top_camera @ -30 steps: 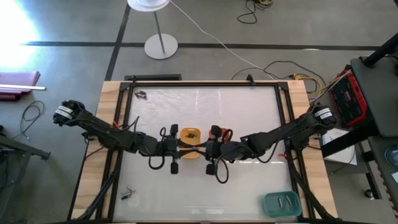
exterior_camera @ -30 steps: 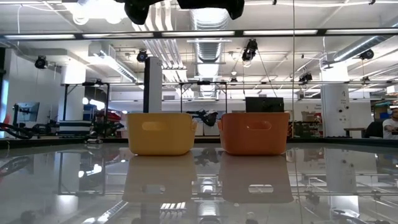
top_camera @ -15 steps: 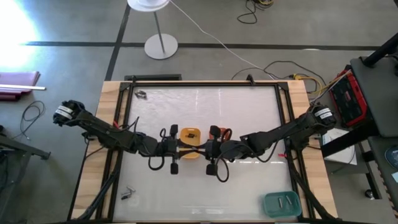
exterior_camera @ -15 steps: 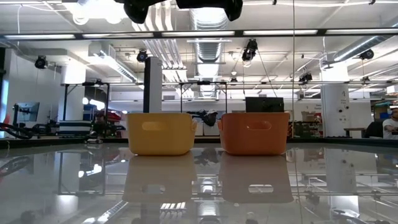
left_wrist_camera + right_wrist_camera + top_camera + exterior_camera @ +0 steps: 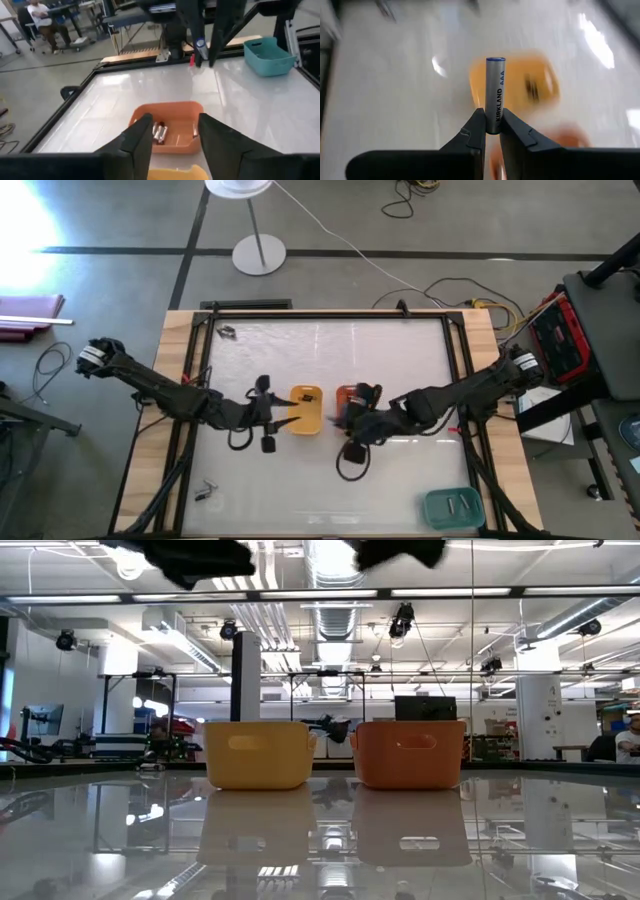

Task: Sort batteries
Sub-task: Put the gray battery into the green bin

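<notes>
A: High view. I have both arms over mid-table. Left gripper (image 5: 285, 422) sits just beside the yellow tray (image 5: 306, 410); right gripper (image 5: 347, 418) is at the orange tray (image 5: 347, 396). The teal tray (image 5: 452, 507) is at the table's near right corner with batteries in the teal tray (image 5: 456, 504). Loose batteries (image 5: 227, 333) lie at the far left corner, more loose ones (image 5: 205, 492) at the near left.

B: Low view?

A: Yellow and orange trays stand side by side, apart. Arms only dark blurs overhead.

B: Left wrist?

A: Fingers (image 5: 140, 137) spread, nothing between them. Beyond them the orange tray holds several batteries (image 5: 159, 132).

B: Right wrist?

A: Fingers (image 5: 474, 137) pinch a silvery AAA battery (image 5: 495, 93), upright, marked Kirkland, with the yellow tray beyond it.
</notes>
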